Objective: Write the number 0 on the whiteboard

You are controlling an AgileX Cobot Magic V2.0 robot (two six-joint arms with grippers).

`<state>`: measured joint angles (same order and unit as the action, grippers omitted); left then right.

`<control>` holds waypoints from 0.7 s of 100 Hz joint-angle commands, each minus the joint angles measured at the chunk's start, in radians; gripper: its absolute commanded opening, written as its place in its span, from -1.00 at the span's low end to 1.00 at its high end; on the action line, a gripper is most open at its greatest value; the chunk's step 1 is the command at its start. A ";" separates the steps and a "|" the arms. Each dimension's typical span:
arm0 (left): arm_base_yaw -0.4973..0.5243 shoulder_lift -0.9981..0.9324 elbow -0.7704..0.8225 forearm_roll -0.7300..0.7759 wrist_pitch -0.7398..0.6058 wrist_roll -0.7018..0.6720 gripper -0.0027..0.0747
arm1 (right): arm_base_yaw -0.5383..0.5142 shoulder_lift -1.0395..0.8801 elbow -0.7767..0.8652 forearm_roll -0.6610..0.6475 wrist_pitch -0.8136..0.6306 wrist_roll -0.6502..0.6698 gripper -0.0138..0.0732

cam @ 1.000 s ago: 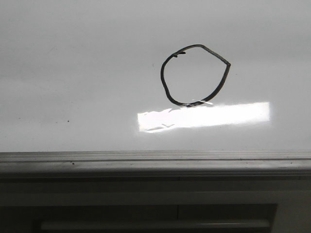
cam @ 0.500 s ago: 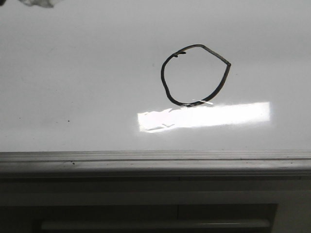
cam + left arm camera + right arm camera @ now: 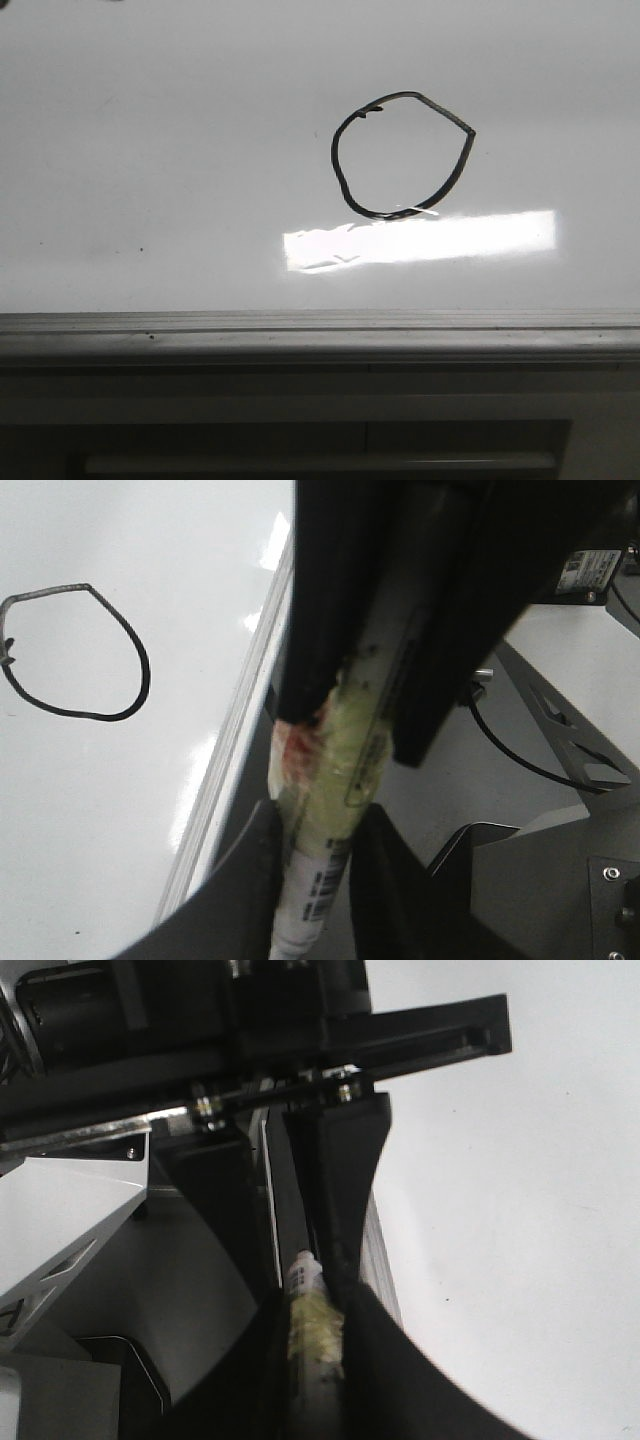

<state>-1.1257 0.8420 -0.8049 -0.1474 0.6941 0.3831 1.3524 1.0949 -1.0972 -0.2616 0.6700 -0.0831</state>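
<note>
While the number 0 (image 3: 402, 155) sits closed on the whiteboard (image 3: 150, 150), the left gripper (image 3: 318, 855) and right gripper (image 3: 312, 1335) both clamp the same taped marker (image 3: 335, 780).

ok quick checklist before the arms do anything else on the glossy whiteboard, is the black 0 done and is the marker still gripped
1. Thin black marker loop, the number 0, closed: ok.
2. Glossy white whiteboard free of arms in the front view: ok.
3. Left gripper shut on the tape-wrapped white marker: ok.
4. Right gripper shut on the same marker: ok.
5. Marker tip capped or clear of the board: cannot tell.
</note>
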 commanded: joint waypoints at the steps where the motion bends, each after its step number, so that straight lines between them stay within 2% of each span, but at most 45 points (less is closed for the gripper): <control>1: -0.001 0.015 -0.026 -0.022 -0.043 -0.083 -0.98 | -0.002 -0.041 -0.051 -0.032 -0.088 -0.004 -0.33; 9: 0.014 0.024 -0.024 -0.012 -0.071 -0.151 -0.98 | -0.019 -0.066 -0.067 -0.037 -0.084 -0.004 0.15; 14: 0.028 0.026 -0.015 0.002 -0.105 -0.200 -0.98 | -0.033 -0.086 -0.071 -0.044 -0.087 -0.003 0.37; 17: 0.043 0.026 -0.009 0.020 -0.137 -0.244 -0.98 | -0.046 -0.105 -0.078 -0.049 -0.088 0.012 0.47; 24: 0.081 0.026 0.008 0.062 -0.204 -0.348 -0.98 | -0.077 -0.146 -0.080 -0.065 -0.084 0.083 0.48; 31: 0.134 0.026 0.031 0.116 -0.288 -0.484 -0.98 | -0.113 -0.198 -0.080 -0.072 -0.042 0.148 0.38; 38: 0.201 0.028 0.055 0.170 -0.359 -0.615 -0.98 | -0.145 -0.247 -0.078 -0.072 0.036 0.195 0.14; 43: 0.258 0.038 0.071 0.204 -0.389 -0.699 -0.98 | -0.165 -0.278 -0.069 -0.074 0.104 0.203 -0.14; 46: 0.302 0.051 0.080 0.220 -0.399 -0.741 -0.98 | -0.171 -0.301 -0.057 -0.078 0.145 0.202 -0.39; 48: 0.328 0.060 0.083 0.224 -0.402 -0.752 -0.98 | -0.176 -0.315 -0.047 -0.082 0.158 0.202 -0.49; 49: 0.336 0.067 0.086 0.224 -0.402 -0.752 -0.98 | -0.176 -0.325 -0.039 -0.086 0.173 0.202 -0.65; 50: 0.353 0.070 0.085 0.224 -0.402 -0.754 -0.98 | -0.178 -0.325 -0.039 -0.088 0.173 0.202 -0.65; 52: 0.369 0.082 0.088 0.224 -0.402 -0.754 -0.98 | -0.180 -0.346 -0.021 -0.095 0.185 0.202 -0.84; 53: 0.385 0.086 0.088 0.224 -0.402 -0.754 -0.98 | -0.180 -0.351 -0.016 -0.095 0.183 0.202 -0.86; 62: 0.460 0.137 0.089 0.222 -0.419 -0.754 -0.98 | -0.183 -0.419 0.055 -0.127 0.175 0.248 -0.82; 70: 0.475 0.181 0.089 0.204 -0.473 -0.754 -0.98 | -0.183 -0.473 0.113 -0.152 0.175 0.301 -0.82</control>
<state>-0.6709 0.9955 -0.6899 0.0674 0.3495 -0.3534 1.1779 0.6672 -1.0121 -0.3567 0.8994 0.1579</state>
